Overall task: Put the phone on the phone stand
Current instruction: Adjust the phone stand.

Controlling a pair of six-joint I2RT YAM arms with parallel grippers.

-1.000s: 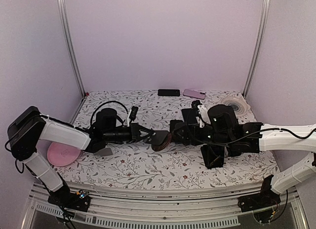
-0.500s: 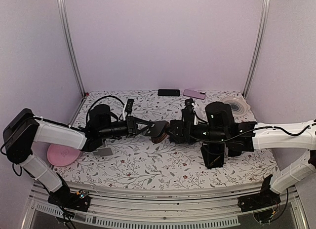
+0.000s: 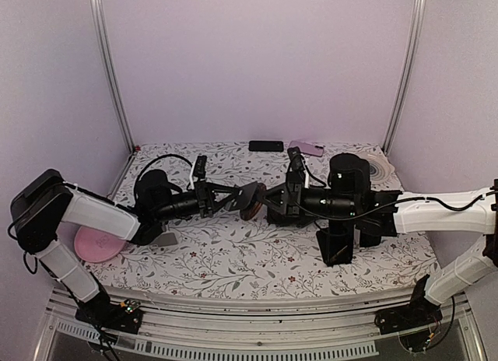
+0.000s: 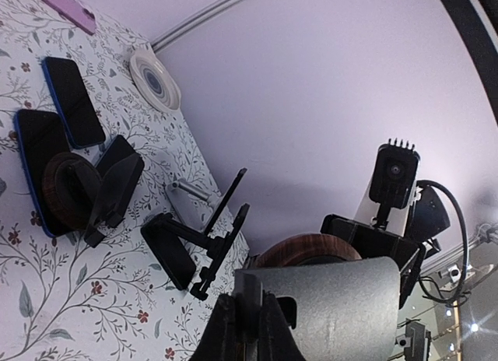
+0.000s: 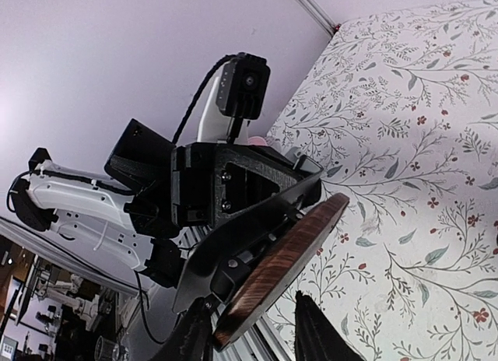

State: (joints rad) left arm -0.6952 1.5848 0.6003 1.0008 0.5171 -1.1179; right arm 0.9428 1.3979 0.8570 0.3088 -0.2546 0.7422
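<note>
A phone stand with a round wooden base (image 3: pixel 250 209) (image 5: pixel 289 252) and a grey metal plate (image 4: pixel 334 306) hangs in mid-air at the table's middle. My left gripper (image 3: pixel 226 199) (image 4: pixel 249 324) is shut on the plate's edge. My right gripper (image 3: pixel 266 204) (image 5: pixel 253 338) faces it, its fingers straddling the wooden base's rim. One finger is against the rim and a gap shows at the other finger (image 5: pixel 313 334). Two blue phones (image 4: pixel 74 100) (image 4: pixel 37 162) lie flat on the cloth. A black phone (image 3: pixel 266 145) and a pink phone (image 3: pixel 306 148) lie at the back edge.
A black folding stand (image 3: pixel 336 244) (image 4: pixel 194 244) stands under the right arm. Another brown-based stand (image 4: pixel 78 190) rests by the blue phones. A white disc (image 3: pixel 373 165) sits at the back right and a pink plate (image 3: pixel 99 243) at the front left.
Both grippers rose and the right one moved toward the left one, with the stand between them. The right gripper's fingers narrowed around the wooden base. The left grip stayed the same.
</note>
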